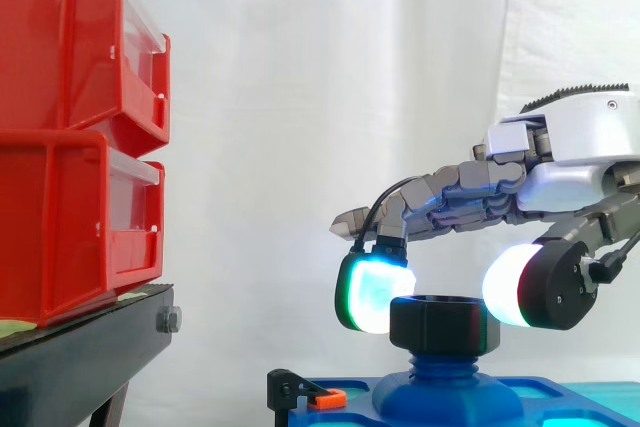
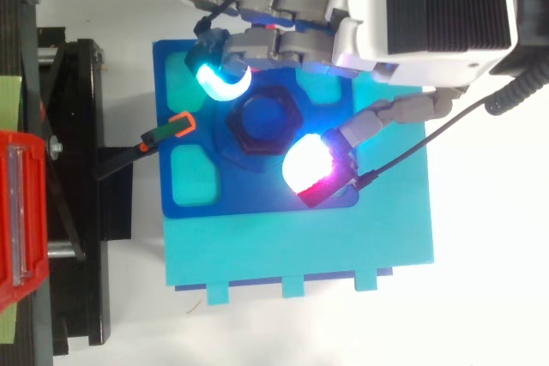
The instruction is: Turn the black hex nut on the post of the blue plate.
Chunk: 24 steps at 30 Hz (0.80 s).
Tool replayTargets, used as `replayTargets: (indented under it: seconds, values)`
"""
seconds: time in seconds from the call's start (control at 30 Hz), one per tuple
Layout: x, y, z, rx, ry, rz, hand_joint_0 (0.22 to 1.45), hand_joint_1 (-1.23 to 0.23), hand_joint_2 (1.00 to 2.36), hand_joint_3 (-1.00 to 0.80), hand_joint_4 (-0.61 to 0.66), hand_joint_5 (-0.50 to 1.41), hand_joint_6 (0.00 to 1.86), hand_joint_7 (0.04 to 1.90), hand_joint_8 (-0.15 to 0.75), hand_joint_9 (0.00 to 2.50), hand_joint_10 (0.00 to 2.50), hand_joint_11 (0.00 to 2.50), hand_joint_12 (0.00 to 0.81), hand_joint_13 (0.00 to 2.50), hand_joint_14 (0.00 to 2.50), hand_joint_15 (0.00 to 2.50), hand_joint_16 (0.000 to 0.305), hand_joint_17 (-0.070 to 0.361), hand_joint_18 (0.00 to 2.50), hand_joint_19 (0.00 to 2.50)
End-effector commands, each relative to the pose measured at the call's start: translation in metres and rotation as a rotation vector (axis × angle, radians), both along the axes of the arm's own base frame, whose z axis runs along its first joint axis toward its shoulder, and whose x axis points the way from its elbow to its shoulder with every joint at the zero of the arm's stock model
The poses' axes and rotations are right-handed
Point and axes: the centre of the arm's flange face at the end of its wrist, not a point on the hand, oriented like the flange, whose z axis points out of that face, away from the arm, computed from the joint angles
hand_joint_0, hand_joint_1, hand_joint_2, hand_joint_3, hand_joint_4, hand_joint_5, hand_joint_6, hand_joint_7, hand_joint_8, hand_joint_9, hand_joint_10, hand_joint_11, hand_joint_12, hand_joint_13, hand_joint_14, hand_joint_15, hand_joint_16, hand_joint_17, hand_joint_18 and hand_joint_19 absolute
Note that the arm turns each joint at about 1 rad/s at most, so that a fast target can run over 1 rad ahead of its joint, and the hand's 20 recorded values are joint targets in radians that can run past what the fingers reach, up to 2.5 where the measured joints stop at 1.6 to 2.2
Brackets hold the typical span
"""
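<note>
The black hex nut (image 1: 445, 325) sits atop the post (image 1: 447, 384) of the blue plate (image 2: 257, 199), at lower centre of the side view. How far it is turned cannot be judged. The hand (image 1: 560, 162) reaches in from the right, its glowing pads (image 1: 372, 292) pinching the nut's opposite sides, apparently ready to twist.

From above we see the hand (image 2: 377, 40) reaching in from the right edge over the blue plate (image 2: 257, 196). One cyan pad (image 2: 221, 77) sits on the upper-left side of the black hex nut (image 2: 262, 117) and a white-red pad (image 2: 310, 167) on its lower-right, pinching it. There's an orange-tipped clip (image 2: 176, 126) at the plate's left edge and a red bin (image 2: 17, 212) far left.
</note>
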Motion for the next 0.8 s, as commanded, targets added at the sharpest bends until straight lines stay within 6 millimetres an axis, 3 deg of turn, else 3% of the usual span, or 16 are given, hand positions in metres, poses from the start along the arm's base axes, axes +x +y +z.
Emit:
replayTargets:
  seconds: [0.0, 0.17, 0.77]
  values:
    - [-0.003, 0.000, 0.005, -0.002, 0.007, 0.000, 0.44, -0.48, 1.00, -0.50, 0.28, -0.21, 0.50, 0.94, 0.202, 0.00, 0.00, 0.00, 0.340, 0.05, 0.00, 0.02, 0.047, 0.106, 0.00, 0.08]
    - [-0.007, 0.004, 0.019, -0.002, 0.002, 0.006, 0.44, -0.47, 1.00, -0.50, 0.28, -0.21, 0.50, 0.94, 0.202, 0.00, 0.00, 0.00, 0.341, 0.06, 0.00, 0.02, 0.047, 0.106, 0.00, 0.08]
    - [-0.010, 0.007, 0.016, -0.004, 0.032, 0.008, 0.44, -0.46, 1.00, -0.50, 0.27, -0.21, 0.50, 0.94, 0.203, 0.00, 0.00, 0.00, 0.340, 0.07, 0.00, 0.02, 0.048, 0.107, 0.00, 0.09]
